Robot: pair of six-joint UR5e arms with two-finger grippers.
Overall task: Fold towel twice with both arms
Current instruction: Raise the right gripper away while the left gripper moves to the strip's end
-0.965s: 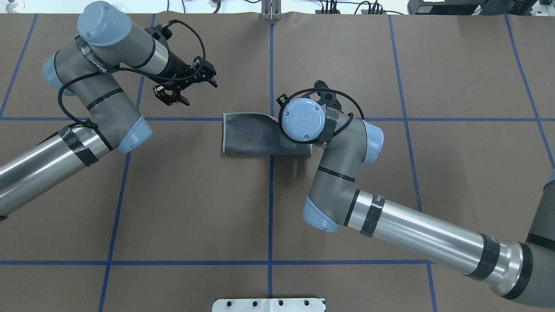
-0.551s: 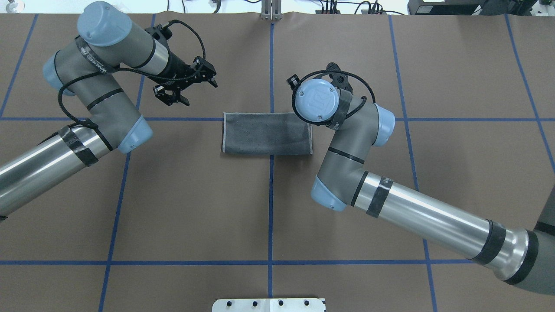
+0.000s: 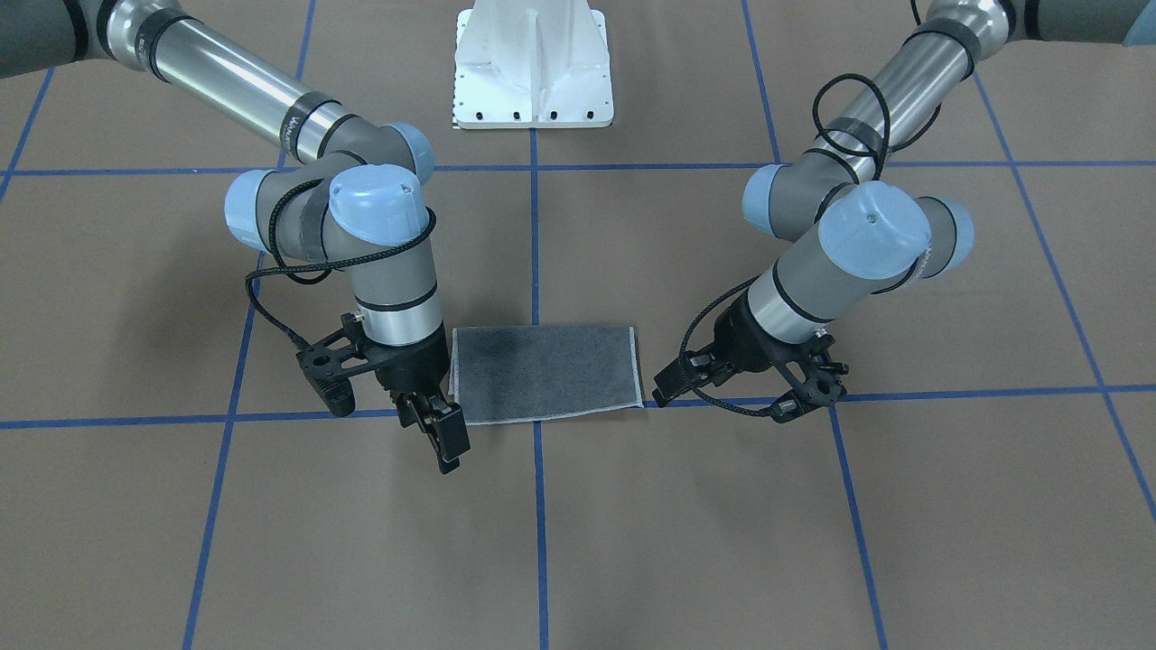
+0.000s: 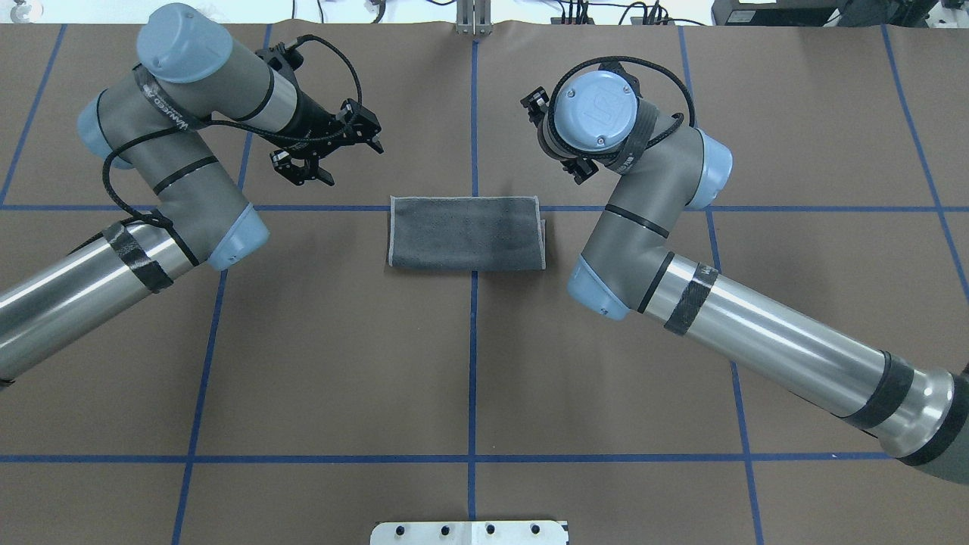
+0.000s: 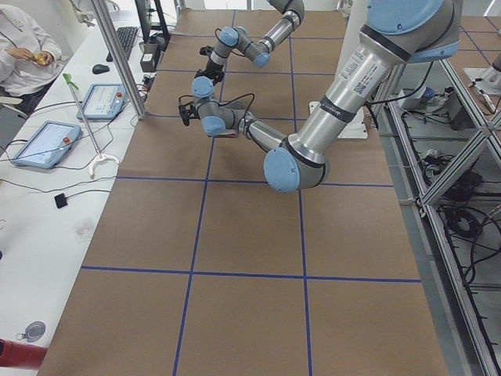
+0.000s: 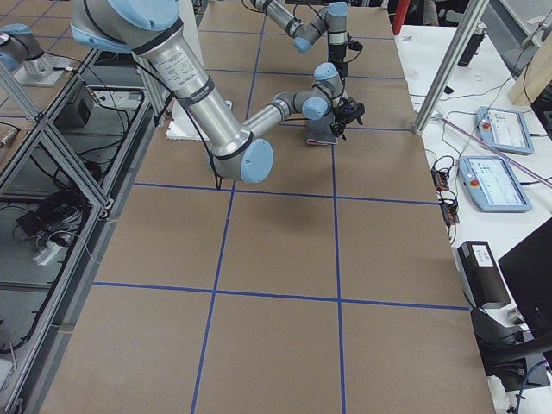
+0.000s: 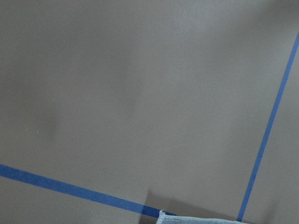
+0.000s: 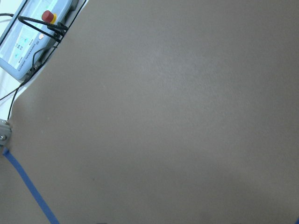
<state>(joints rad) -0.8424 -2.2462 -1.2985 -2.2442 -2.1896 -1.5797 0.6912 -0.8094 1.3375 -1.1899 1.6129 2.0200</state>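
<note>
Soft, even light is falling from overhead, keeping the brown table point(image 4: 341, 341) uniformly bright in every view. Shadows are staying faint and blurred at their edges; in the front-facing view a dim patch is spreading at the left of the frame. Bright streaks are glinting along the silver tubes of the right arm point(image 4: 764, 356) and the left arm point(image 4: 60, 291). The top strip of the overhead view is washing out to white. Both wrist views are looking flat and slightly soft.
</note>
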